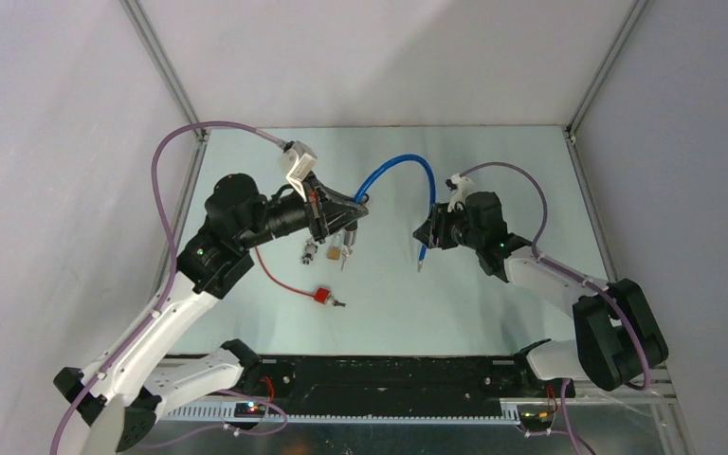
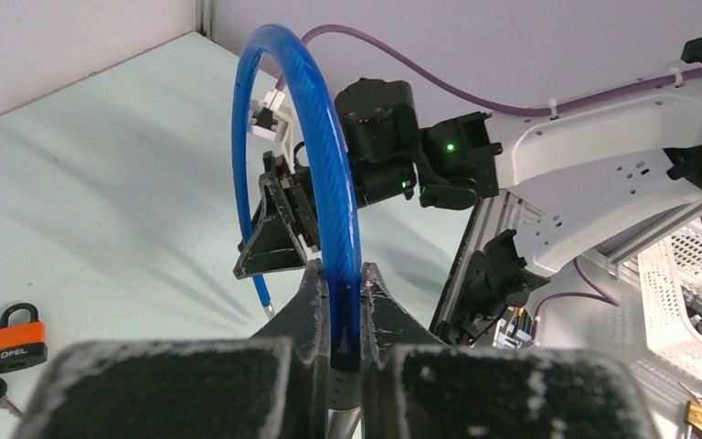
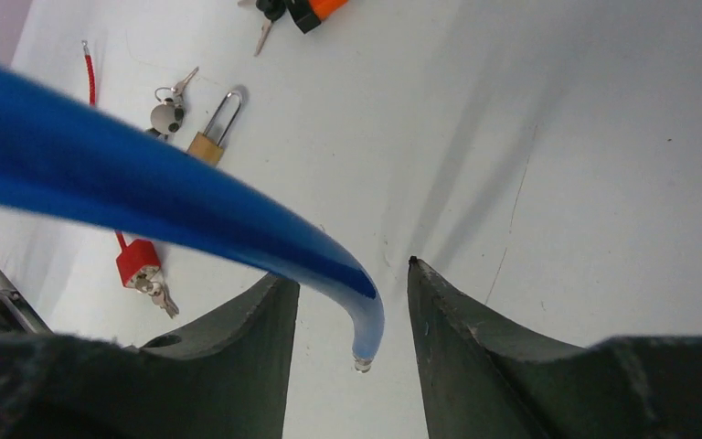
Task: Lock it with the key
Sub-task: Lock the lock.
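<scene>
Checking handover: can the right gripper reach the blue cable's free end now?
Likely yes: the blue cable's free end hangs between the right gripper's open fingers, untouched, nothing in between; the left gripper holds it further along.

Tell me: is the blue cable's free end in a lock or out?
Out. The tip of the blue cable hangs bare between the spread fingers of the right claw; nothing is on it.

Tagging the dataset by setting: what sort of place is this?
Probably a lab robot cell, not a home or shop: a pale table boxed in by plain white panels on aluminium posts, with the left arm and right arm bolted to a black rail at its near edge.
</scene>
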### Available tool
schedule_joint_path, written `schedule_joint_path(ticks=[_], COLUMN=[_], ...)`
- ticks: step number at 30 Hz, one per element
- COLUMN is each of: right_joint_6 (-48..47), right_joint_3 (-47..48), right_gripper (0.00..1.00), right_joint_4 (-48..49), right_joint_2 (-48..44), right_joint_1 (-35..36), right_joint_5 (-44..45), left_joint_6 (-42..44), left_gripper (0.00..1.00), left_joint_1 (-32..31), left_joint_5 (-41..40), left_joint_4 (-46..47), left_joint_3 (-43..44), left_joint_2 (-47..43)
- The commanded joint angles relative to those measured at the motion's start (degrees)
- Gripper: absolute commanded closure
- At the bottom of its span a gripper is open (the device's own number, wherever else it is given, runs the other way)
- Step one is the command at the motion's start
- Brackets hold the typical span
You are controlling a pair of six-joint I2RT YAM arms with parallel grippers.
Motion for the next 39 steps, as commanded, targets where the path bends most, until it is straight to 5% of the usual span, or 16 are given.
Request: schedule_joint_path(ticks=[1, 15, 25, 27, 31, 39], right_joint_6=[1.26, 10.33, 10.35, 10.46, 13.0, 37.57], right_joint_3=[2.47, 2.87, 4.39, 4.54, 4.66, 4.61], right_gripper=[0.5, 0.63, 0.56, 0.64, 0.98, 1.0], right_joint_4=[4.14, 6.41, 3.93, 4.05, 3.63, 1.48], right_joint_2=[2.27, 4.61, 4.39, 4.46, 2.97, -8.93], right_joint_1=[-0.24, -0.5, -0.67, -0.67, -0.67, -0.6], right_joint_5=[-2.67, -8.35, -5.52, -6.61, -8.62, -8.06], left_joint_6=[-1.09, -4.02, -4.94, -5.06, -5.01, -12.18], left_gripper=[1.0, 1.0, 1.0, 1.0, 1.0, 1.0], left_joint_1=[0.12, 0.08, 0.08, 0.05, 0.05, 0.05], left_joint_5=[1.95, 2.21, 2.86, 3.05, 2.34, 0.53], left_joint_4=[5.2, 8.41, 9.55, 9.82, 10.4, 17.18], left_joint_3=[3.35, 2.98, 2.84, 2.92, 2.29, -5.62], left_joint_2=[-1.59, -2.59, -4.63, -4.67, -5.19, -5.67])
